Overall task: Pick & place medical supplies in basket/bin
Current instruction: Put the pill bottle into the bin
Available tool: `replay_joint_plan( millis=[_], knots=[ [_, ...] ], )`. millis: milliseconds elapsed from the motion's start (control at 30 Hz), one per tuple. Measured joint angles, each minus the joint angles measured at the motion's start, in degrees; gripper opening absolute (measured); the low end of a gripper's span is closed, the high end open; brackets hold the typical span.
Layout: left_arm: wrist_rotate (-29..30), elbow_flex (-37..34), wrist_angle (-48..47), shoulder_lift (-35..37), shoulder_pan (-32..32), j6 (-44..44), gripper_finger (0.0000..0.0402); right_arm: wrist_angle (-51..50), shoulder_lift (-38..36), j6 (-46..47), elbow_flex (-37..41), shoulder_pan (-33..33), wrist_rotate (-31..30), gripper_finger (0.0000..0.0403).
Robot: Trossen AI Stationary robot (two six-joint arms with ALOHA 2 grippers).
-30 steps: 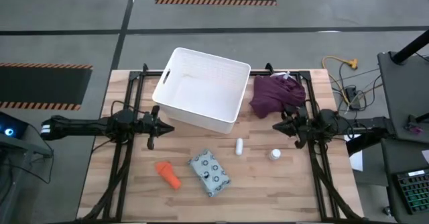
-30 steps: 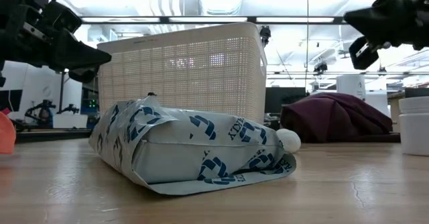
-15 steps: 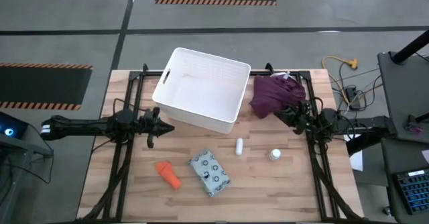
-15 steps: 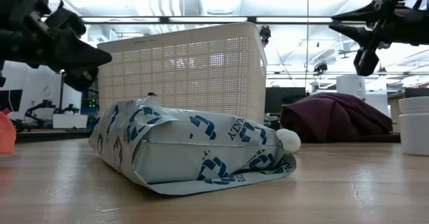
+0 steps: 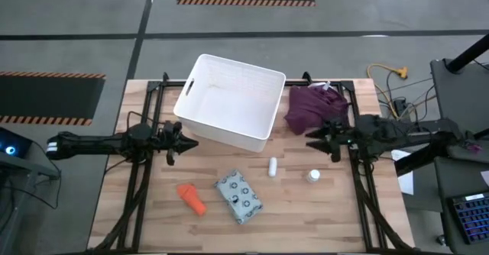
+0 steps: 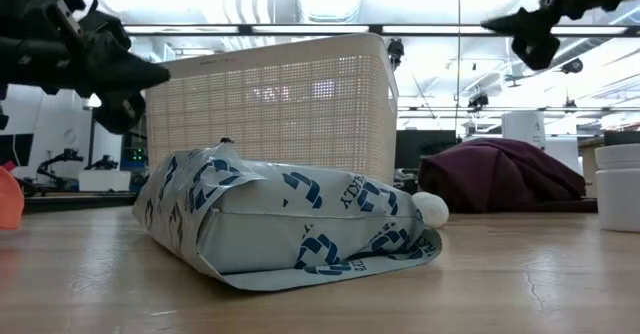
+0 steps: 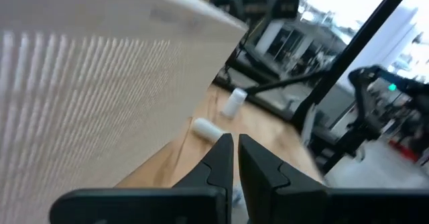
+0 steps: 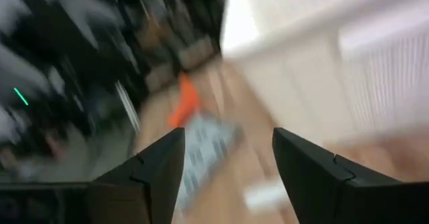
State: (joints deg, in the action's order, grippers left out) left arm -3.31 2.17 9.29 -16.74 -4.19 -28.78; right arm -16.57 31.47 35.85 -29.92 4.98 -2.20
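Note:
The white basket [image 5: 229, 102] stands at the table's far middle. Nearer lie the orange bottle [image 5: 192, 198], the grey-blue dotted packet [image 5: 239, 197], a white tube [image 5: 273, 166] and a white vial [image 5: 312, 176], each resting on the wood. My left gripper [image 5: 191, 142] hovers shut beside the basket's near left corner, its fingers together in the left wrist view [image 7: 234, 143]. My right gripper [image 5: 312, 143] hangs open in the air past the basket's near right corner, beyond the vial and tube, with nothing between its fingers [image 8: 228, 150].
A maroon cloth heap [image 5: 315, 106] lies right of the basket, just beyond my right gripper. Black frame rails [image 5: 145, 171] run along both sides of the table. Bare wood shows between the supplies and the basket.
My right gripper has opened from shut and risen a little, with its wrist turning, while staying near the basket's right corner. The supplies and the basket have not moved.

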Motion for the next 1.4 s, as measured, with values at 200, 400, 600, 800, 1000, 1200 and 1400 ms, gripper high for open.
replay_joint_plan(
  millis=[200,400,600,800,1000,1200,1400],
  knots=[
    [0.0,2.2,0.2,0.0,0.0,-2.2,0.0006,-15.5,11.3,0.1,-12.1,5.3,1.0,0.0215],
    [0.0,3.5,0.0,0.0,0.0,-2.2,0.0006,-31.5,22.5,0.1,-20.6,12.5,1.1,0.0215],
    [0.0,3.5,-0.1,0.0,0.0,-2.2,0.0006,-40.6,32.1,3.0,-23.1,16.4,0.7,0.0242],
    [0.0,3.5,-0.1,0.0,0.0,-2.2,0.0006,-40.4,38.7,4.4,-22.9,18.1,0.7,0.0297],
    [0.0,3.5,-0.1,0.0,0.0,-2.2,0.0006,-40.8,42.7,6.6,-22.9,18.0,-0.9,0.0326],
    [0.0,3.5,-0.1,-0.1,0.0,-2.2,0.0006,-43.9,44.7,7.9,-22.5,18.1,-2.4,0.0324],
    [0.0,3.5,-0.3,-0.1,0.0,-2.2,0.0006,-42.7,45.6,7.9,-20.8,18.2,-2.4,0.0324]
  ],
)
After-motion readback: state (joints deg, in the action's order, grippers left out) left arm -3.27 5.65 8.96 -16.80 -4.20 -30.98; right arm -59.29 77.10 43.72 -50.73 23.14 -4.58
